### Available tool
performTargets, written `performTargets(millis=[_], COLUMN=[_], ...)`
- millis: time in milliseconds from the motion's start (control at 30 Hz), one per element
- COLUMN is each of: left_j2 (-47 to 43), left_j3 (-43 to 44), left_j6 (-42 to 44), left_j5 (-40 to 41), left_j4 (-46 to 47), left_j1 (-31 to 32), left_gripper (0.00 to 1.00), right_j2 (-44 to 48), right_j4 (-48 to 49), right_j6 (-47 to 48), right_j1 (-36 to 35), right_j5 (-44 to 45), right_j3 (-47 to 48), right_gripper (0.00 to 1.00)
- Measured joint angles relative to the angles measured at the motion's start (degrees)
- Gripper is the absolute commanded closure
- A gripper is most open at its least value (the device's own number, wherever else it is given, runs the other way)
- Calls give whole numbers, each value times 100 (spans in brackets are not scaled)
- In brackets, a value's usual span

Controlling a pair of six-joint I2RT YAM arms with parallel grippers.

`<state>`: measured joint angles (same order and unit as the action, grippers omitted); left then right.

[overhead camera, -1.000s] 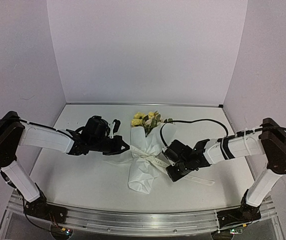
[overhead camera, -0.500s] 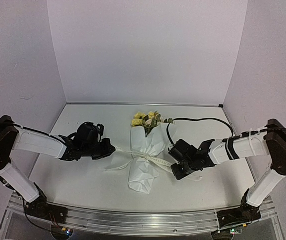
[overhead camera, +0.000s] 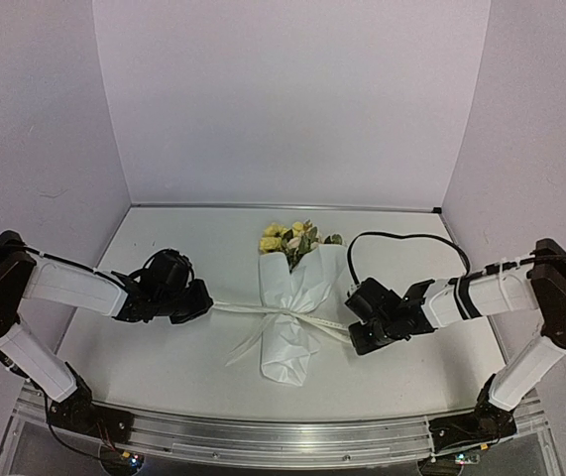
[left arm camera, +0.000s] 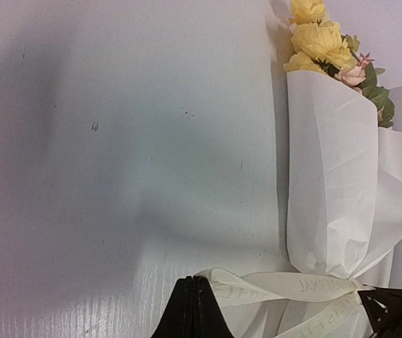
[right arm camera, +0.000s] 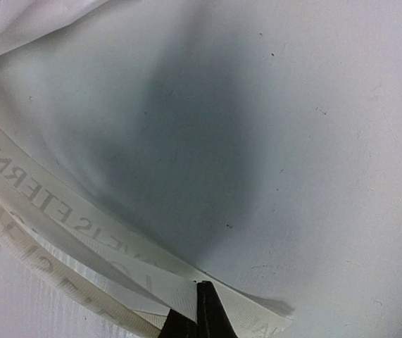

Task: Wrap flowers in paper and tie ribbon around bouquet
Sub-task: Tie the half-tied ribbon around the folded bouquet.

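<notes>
- Top external: the bouquet [overhead camera: 292,297] lies on the table [overhead camera: 164,367], blooms toward the back wall, with the ribbon [overhead camera: 248,310] cinched around its waist.
- Left gripper [overhead camera: 206,301] is clenched on the ribbon's left end.
- Right gripper [overhead camera: 354,335] grasps its right end.

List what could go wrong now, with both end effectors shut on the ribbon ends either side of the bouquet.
The right end effector pinches the ribbon close to its end; it may slip free under tension.
The ribbon looks taut across the bouquet at its waist; harder pulling might crush or tear the paper.
Uneven pull from the left end effector could drag the bouquet sideways.
</notes>
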<state>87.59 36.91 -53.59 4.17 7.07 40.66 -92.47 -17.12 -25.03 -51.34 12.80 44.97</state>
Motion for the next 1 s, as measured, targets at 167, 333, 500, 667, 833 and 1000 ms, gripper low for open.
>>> performTargets(millis=[167, 333, 500, 667, 833, 1000], left_j2=[-5, -50, -64, -107, -188, -267], left_j3=[-118, -325, -433, -580, -593, -656], left_j6=[-150, -258, -359, -403, -405, -471], left_j5=[-196, -530, -788, -1190, -1386, -1599], left_j4=[63, 183, 304, 499, 501, 517], left_j1=[-197, -375, -516, -724, -845, -945], left_gripper=[100, 100, 100, 100, 100, 100], right_j2=[82, 272, 411, 623, 748, 915], right_j4=[286, 595, 821, 1069, 1252, 1423], right_j6=[-280, -516, -742, -917, -1059, -1226], right_j1=[109, 164, 259, 292, 292, 293], right_j5=[13, 22, 22, 22, 28, 70], right_j3=[-260, -523, -751, -1009, -1176, -1363], right_gripper=[100, 100, 100, 100, 100, 100])
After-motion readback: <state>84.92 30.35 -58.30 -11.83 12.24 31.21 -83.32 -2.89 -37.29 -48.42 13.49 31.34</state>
